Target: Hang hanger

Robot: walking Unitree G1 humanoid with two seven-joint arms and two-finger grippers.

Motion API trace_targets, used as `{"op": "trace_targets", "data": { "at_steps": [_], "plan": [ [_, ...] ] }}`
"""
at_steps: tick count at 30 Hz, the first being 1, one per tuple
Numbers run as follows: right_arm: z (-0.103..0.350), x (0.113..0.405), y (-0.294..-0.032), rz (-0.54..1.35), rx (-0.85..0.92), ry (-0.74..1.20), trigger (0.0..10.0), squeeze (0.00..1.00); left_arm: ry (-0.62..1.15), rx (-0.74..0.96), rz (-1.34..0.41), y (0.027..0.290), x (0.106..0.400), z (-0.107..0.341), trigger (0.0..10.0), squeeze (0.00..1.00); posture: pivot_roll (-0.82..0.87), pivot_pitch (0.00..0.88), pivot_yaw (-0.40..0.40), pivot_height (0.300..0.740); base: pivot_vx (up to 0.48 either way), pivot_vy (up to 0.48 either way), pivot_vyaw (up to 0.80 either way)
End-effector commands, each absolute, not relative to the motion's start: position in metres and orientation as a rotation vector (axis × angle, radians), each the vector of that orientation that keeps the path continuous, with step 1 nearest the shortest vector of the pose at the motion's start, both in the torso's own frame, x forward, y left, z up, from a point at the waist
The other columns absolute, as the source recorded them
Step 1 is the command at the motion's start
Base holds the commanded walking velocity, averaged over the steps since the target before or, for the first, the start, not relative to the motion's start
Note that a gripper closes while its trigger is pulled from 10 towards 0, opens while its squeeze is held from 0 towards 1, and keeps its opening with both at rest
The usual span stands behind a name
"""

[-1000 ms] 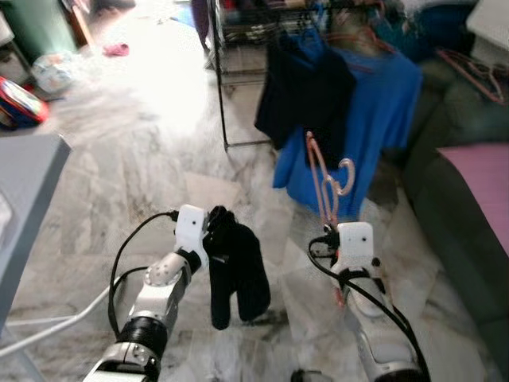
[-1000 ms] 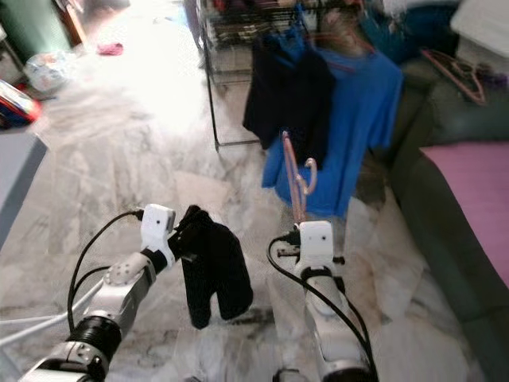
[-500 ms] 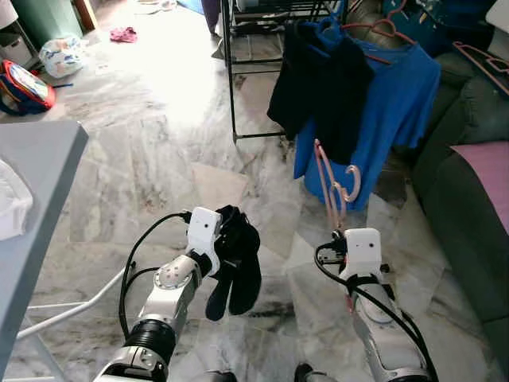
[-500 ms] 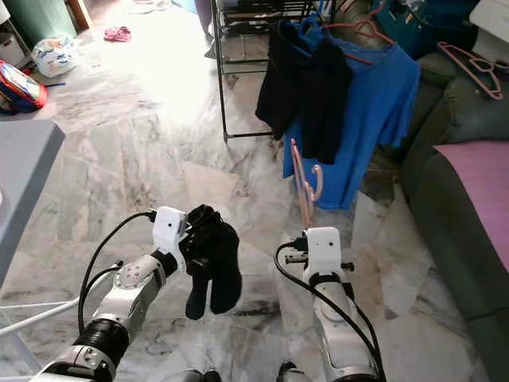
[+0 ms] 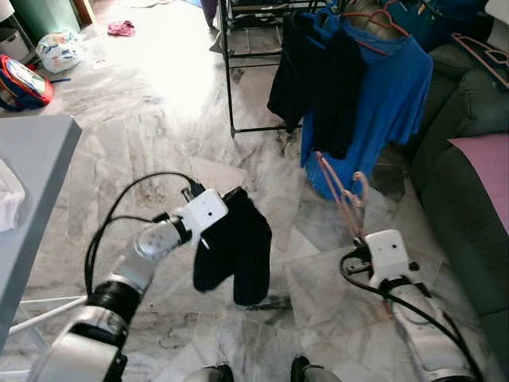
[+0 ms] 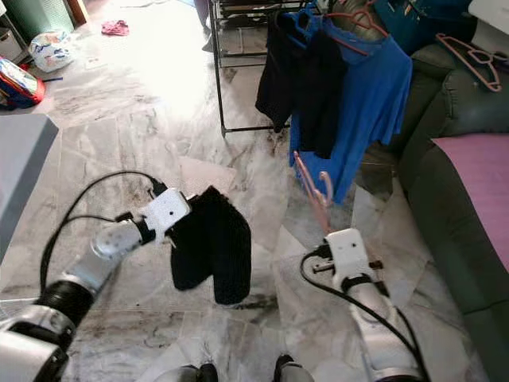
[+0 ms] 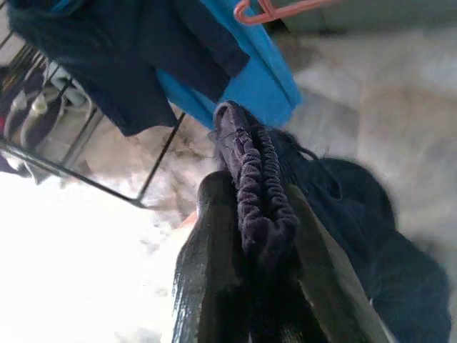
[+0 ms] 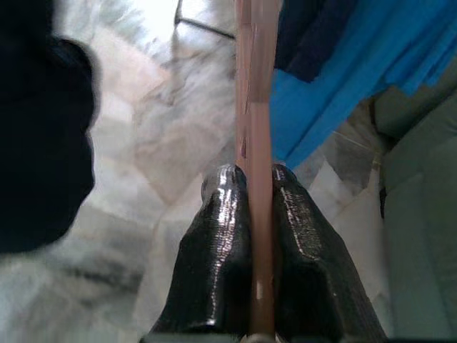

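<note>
Now: both our grippers clenched, one on cloth, one on a hanger

We hold a dark navy, elastic-waisted cloth garment (image 5: 235,255) in our left gripper (image 7: 260,214); the two black fingers (image 7: 214,236) are clamped on its gathered waistband, and the rest of it hangs down above the grey-veined marble floor (image 5: 159,119). Our right gripper (image 8: 253,193) is pinched tight on the thin salmon-pink plastic hanger (image 5: 343,199), which rises upright from the fingertips with its hook out to the side. That hanger stands just in front of the bright blue T-shirt (image 5: 390,95), which hangs on another pink hanger (image 5: 374,20) from the black metal clothes rack (image 5: 231,72). Beside the shirt, on the same rack, hangs a dark navy garment (image 5: 318,79). To our right sits a dark green sofa (image 5: 469,127) with a purple-pink cushion (image 5: 487,171); to our left, the corner of a grey table (image 5: 32,183).
</note>
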State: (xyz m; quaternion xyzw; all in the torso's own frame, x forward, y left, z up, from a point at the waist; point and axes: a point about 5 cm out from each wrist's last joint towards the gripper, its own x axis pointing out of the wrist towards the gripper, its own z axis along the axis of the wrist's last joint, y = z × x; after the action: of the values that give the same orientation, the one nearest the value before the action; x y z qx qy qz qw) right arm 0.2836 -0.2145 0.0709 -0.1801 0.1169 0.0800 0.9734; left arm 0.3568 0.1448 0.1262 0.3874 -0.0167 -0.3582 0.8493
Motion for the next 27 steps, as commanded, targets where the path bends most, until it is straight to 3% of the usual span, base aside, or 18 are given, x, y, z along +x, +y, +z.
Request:
{"op": "trace_targets", "data": {
  "at_steps": [1, 5, 10, 18, 27],
  "plan": [
    [0.077, 0.279, -0.222, 0.236, -0.416, 0.212, 10.0, 0.00, -0.032, 1.004, -0.761, 0.158, 0.358, 0.127, 10.0, 0.00, 0.02, 0.247, 0.060, 0.740, 0.000, 0.000, 0.00],
    [0.091, 0.278, -0.234, 0.251, -0.431, 0.177, 10.0, 0.00, -0.049, 1.065, -0.709, 0.164, 0.362, 0.133, 10.0, 0.00, 0.02, 0.250, 0.064, 0.740, 0.000, 0.000, 0.00],
    [0.099, 0.266, -0.244, 0.417, -0.493, 0.215, 10.0, 0.00, -0.060, 1.126, -0.667, 0.167, 0.367, 0.135, 10.0, 0.00, 0.01, 0.252, 0.068, 0.740, 0.000, 0.000, 0.00],
    [0.108, 0.252, -0.239, 0.611, -0.499, 0.262, 10.0, 0.00, -0.117, 1.126, -0.627, 0.160, 0.370, 0.138, 10.0, 0.00, 0.00, 0.254, 0.070, 0.740, 0.000, 0.000, 0.00],
    [0.112, 0.244, -0.232, 0.747, -0.448, 0.309, 10.0, 0.00, -0.195, 1.040, -0.705, 0.145, 0.365, 0.140, 10.0, 0.00, 0.00, 0.249, 0.074, 0.740, 0.000, 0.000, 0.00]
  ]
}}
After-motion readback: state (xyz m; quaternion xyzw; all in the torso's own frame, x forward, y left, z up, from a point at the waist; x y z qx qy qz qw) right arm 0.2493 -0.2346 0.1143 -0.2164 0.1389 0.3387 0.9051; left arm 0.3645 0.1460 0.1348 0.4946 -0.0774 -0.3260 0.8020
